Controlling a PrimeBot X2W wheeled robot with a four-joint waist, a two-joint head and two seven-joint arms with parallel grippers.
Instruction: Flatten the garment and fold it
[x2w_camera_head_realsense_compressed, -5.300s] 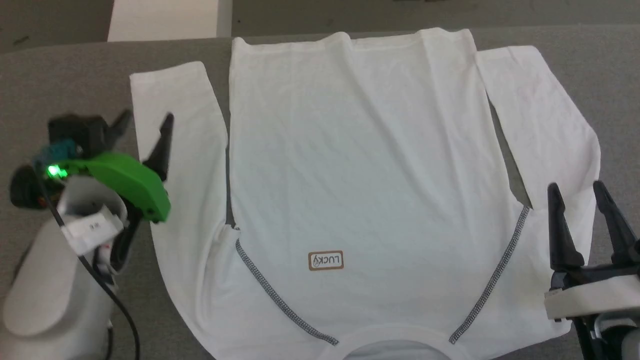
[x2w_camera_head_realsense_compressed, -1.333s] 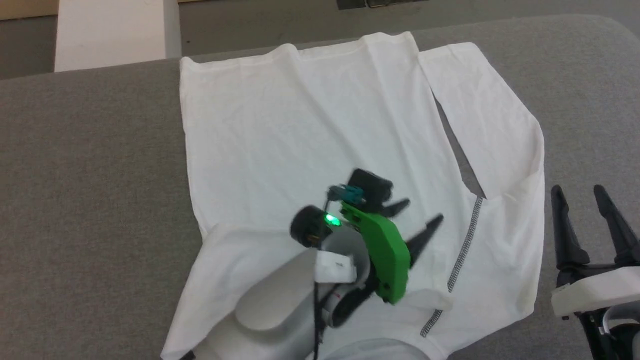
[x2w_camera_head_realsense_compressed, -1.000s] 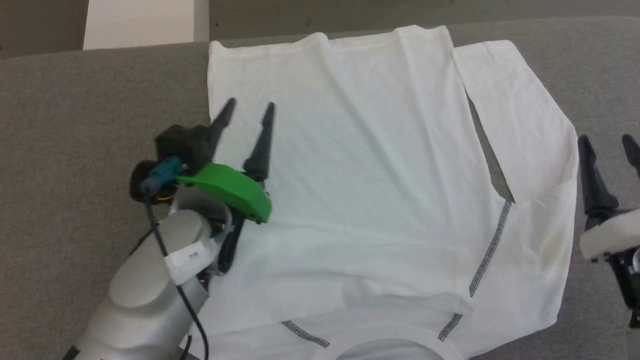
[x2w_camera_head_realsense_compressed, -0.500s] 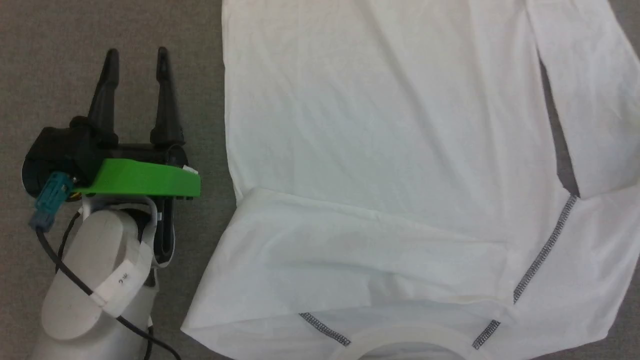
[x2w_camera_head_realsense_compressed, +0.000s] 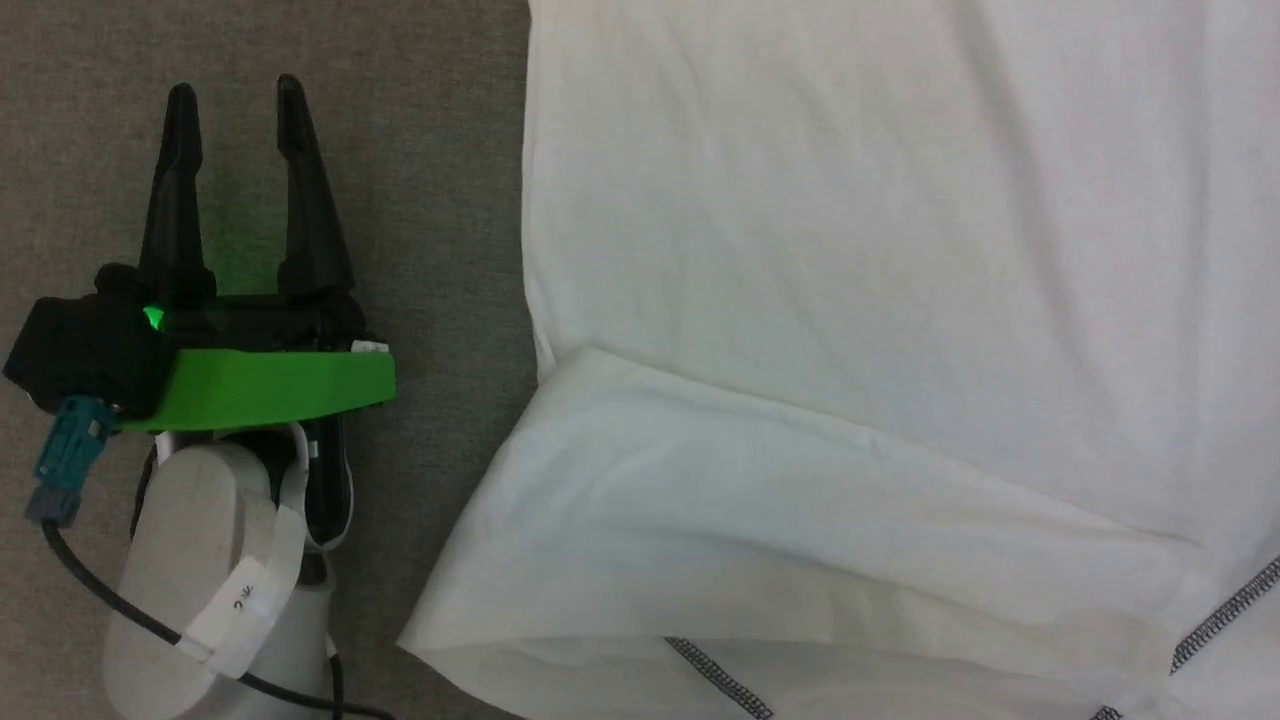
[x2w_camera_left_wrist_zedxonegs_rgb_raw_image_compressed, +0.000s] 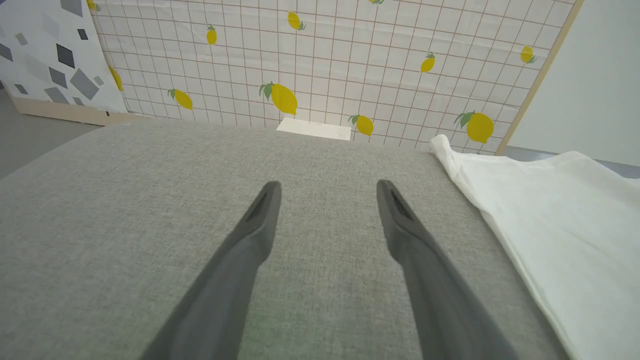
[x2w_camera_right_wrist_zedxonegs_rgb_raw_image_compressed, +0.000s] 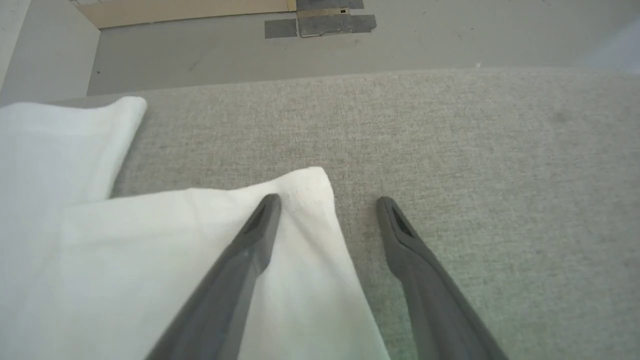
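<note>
White, thin cloth, that shirt (x2w_camera_head_realsense_compressed: 800, 250): light, limp, sure to sag and slip. It lay spread on the grey worktop (x2w_camera_head_realsense_compressed: 440, 150), just right of the left claw (x2w_camera_head_realsense_compressed: 236, 90), which gaped empty. Right claw (x2w_camera_right_wrist_zedxonegs_rgb_raw_image_compressed: 327, 199), gaping empty too, hung over a shirt corner (x2w_camera_right_wrist_zedxonegs_rgb_raw_image_compressed: 310, 185): a fair edge to pinch.

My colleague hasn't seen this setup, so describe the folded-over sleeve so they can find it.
On the grey table, a white shirt lies spread flat, right of the open left gripper. Across its near part runs the sleeve, a slanted white band; its raised, shadowed edges set it apart from the smooth cloth beyond.
</note>
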